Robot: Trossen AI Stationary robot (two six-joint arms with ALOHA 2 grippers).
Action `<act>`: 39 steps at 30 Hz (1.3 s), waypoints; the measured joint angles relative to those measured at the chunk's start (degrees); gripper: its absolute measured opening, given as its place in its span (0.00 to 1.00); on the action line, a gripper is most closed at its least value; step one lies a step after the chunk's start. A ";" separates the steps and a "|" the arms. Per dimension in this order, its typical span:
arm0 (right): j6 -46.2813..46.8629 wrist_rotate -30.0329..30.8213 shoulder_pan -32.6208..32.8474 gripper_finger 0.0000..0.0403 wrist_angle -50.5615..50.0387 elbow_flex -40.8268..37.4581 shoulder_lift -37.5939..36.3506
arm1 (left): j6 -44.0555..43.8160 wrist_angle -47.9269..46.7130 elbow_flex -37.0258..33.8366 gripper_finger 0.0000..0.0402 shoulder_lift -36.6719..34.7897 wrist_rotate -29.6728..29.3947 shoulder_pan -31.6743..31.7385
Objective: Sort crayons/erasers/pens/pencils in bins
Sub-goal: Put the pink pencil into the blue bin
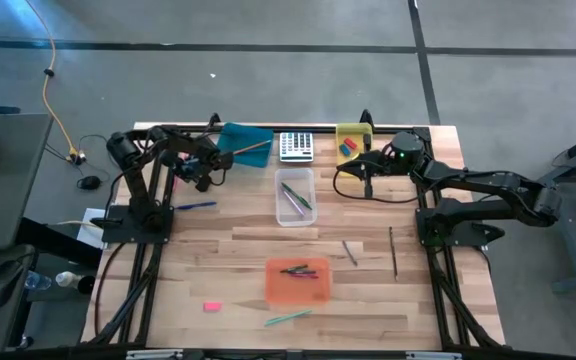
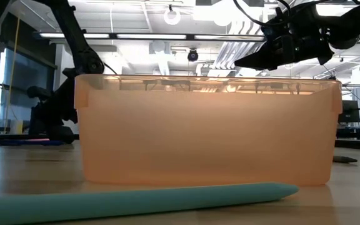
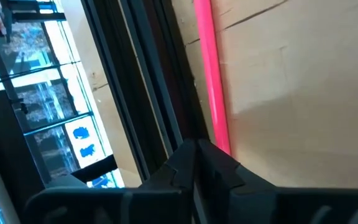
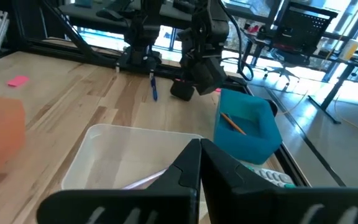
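Note:
My left gripper [image 1: 205, 170] [image 3: 196, 152] is shut and low over the table's far left, beside a pink pencil [image 3: 211, 74] that lies flat on the wood. My right gripper [image 1: 368, 176] [image 4: 200, 152] is shut and empty, between the clear bin [image 1: 295, 197] [image 4: 114, 155] and the yellow bin [image 1: 353, 143]. The yellow bin holds red and blue erasers. A tan pencil leans in the teal bin [image 1: 246, 140] [image 4: 246, 127]. Pens lie in the clear bin, and crayons in the orange bin [image 1: 298, 281] [image 2: 208, 128]. My left gripper's shut fingers [image 3: 219, 165] stand at the near part of the pink pencil [image 3: 224, 140], slanting down at the table, with the pencil running away from them along the wood. One finger hides the meeting place, so I cannot tell whether it touches.
A calculator [image 1: 296, 147] sits between the teal and yellow bins. Loose on the table are a blue pen [image 1: 196, 206] [image 4: 154, 87], a pink eraser [image 1: 211, 306] [image 4: 18, 81], a green pen [image 1: 288, 317] [image 2: 136, 200] and two dark sticks [image 1: 349, 252] [image 1: 393, 250].

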 joint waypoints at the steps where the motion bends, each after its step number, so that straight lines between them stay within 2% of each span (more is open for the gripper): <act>1: 0.00 0.00 0.00 0.00 -0.01 0.00 0.00 | 0.19 0.14 -0.21 0.02 -0.01 -0.26 0.02; 8: 0.00 0.00 0.00 0.00 -0.05 0.00 0.00 | 1.44 0.82 -0.33 0.00 -0.04 0.41 -0.30; 22: 0.00 0.00 0.00 0.00 -0.05 0.00 0.00 | 6.52 2.25 -0.19 0.00 -0.12 7.63 2.81; 29: 0.00 0.00 0.00 0.00 0.03 0.00 0.00 | 7.17 2.17 -0.21 0.00 -0.33 7.66 2.59; 39: 0.00 0.00 -0.02 0.00 0.17 0.00 0.00 | 12.89 3.68 -2.44 0.00 -6.63 11.15 -0.35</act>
